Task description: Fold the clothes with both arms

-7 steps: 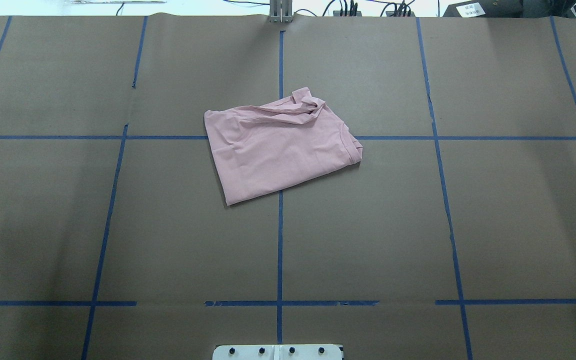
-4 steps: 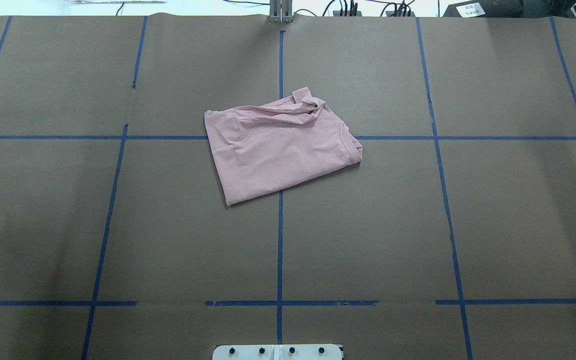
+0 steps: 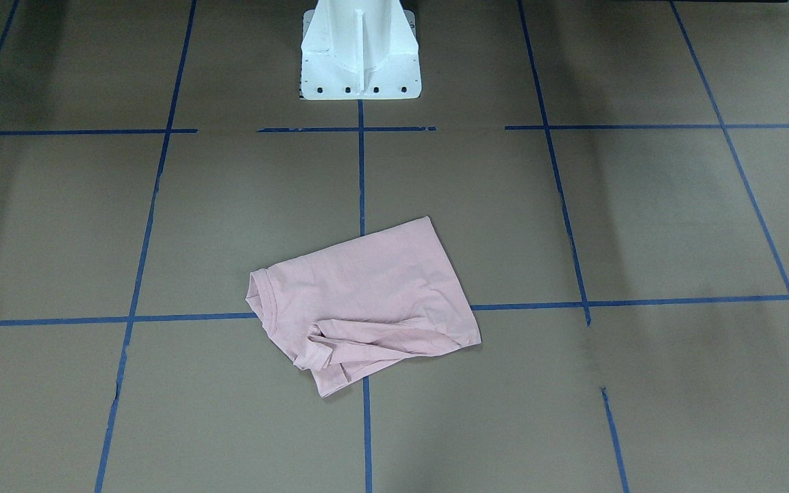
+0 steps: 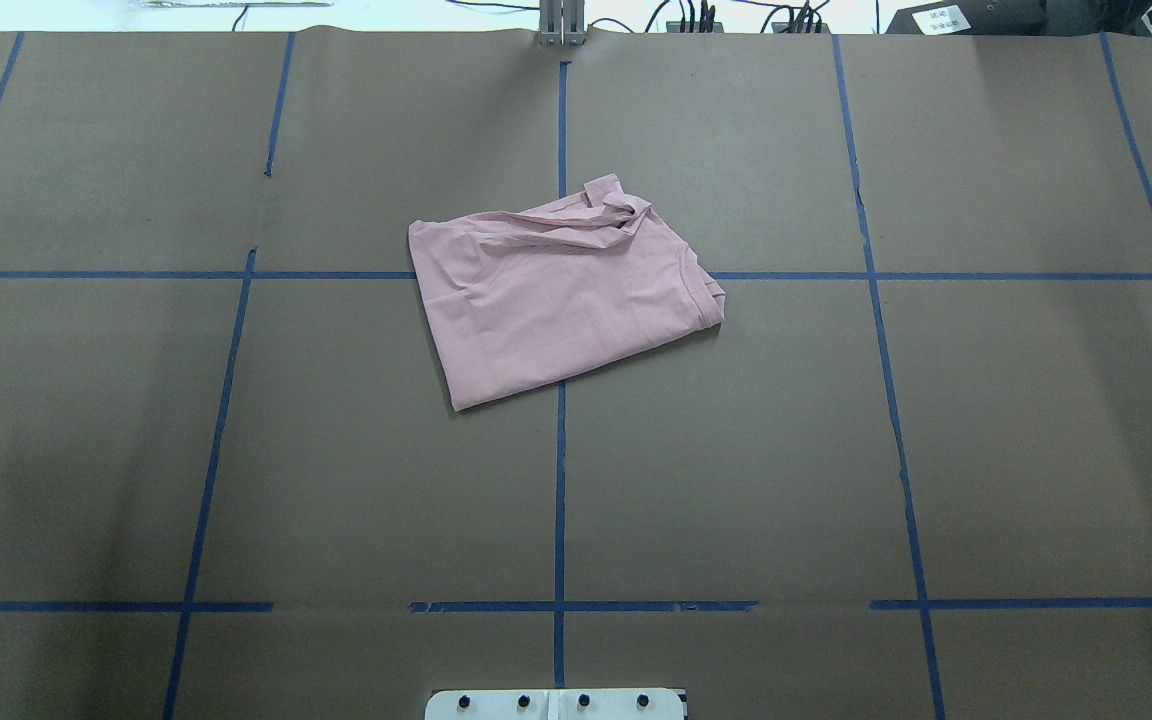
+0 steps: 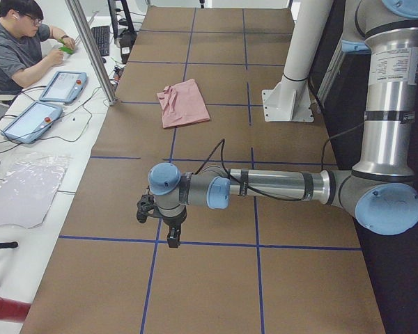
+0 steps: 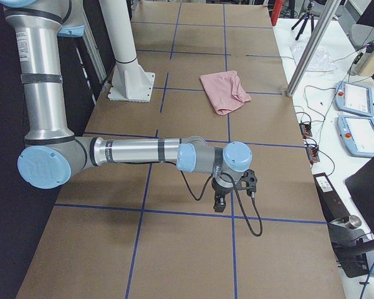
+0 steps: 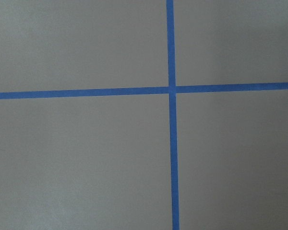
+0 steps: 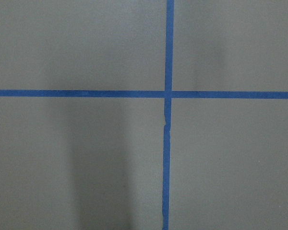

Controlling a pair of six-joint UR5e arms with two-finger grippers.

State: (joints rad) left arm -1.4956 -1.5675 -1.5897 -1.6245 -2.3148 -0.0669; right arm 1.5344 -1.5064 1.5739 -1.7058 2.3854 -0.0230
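The pale pink T-shirt (image 4: pixel 556 300) lies folded into a rough rectangle near the table's middle, plain side up, with the print hidden. Its ribbed collar (image 4: pixel 708 296) is at its right edge and a bunched sleeve at its far edge. It also shows in the front view (image 3: pixel 367 301) and both side views (image 5: pixel 183 103) (image 6: pixel 224 91). My left gripper (image 5: pixel 173 240) hangs over the table's left end, far from the shirt. My right gripper (image 6: pixel 220 204) hangs over the right end. I cannot tell whether either is open or shut. Both wrist views show only brown paper and blue tape.
Brown paper with a blue tape grid (image 4: pixel 560 500) covers the table. The white pedestal base (image 3: pixel 360 48) stands at the robot's edge. A metal post (image 5: pixel 90 49) stands at the far edge. An operator (image 5: pixel 21 49) sits beyond it with tablets (image 5: pixel 63 87).
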